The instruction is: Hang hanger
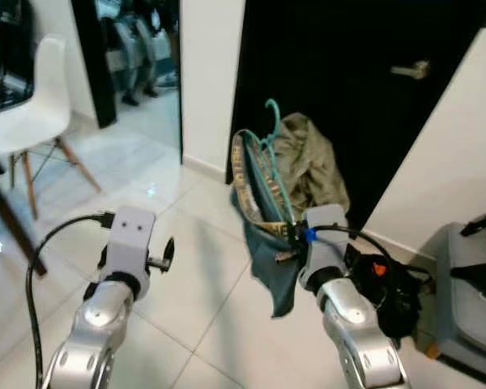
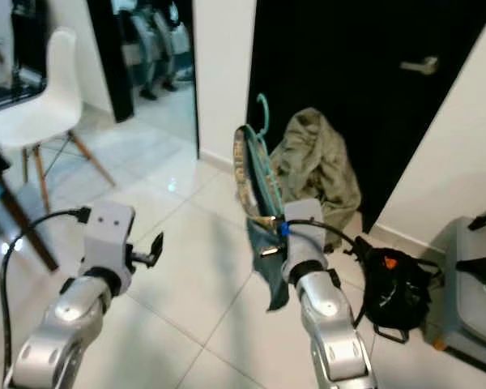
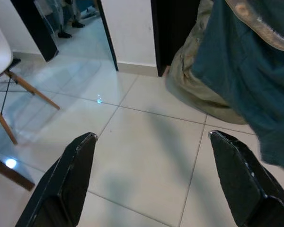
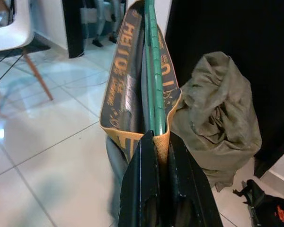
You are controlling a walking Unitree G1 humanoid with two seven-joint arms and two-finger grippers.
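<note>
A teal plastic hanger (image 1: pixel 269 154) carries a dark teal garment (image 1: pixel 267 243) with a tan lettered collar band (image 4: pixel 120 90). My right gripper (image 4: pixel 160 142) is shut on the hanger's lower part together with the collar, holding both up above the floor, hook uppermost (image 2: pixel 263 109). My left gripper (image 3: pixel 151 156) stands open over bare white tiles to the left of the garment, nothing between its fingers (image 3: pixel 66 179).
An olive cloth heap (image 1: pixel 312 162) lies against a black door (image 1: pixel 348 81) behind the hanger. A black bag with orange trim (image 2: pixel 393 288) sits on the floor at right, beside a grey seat (image 1: pixel 470 300). A white chair (image 1: pixel 36 113) stands far left near a doorway.
</note>
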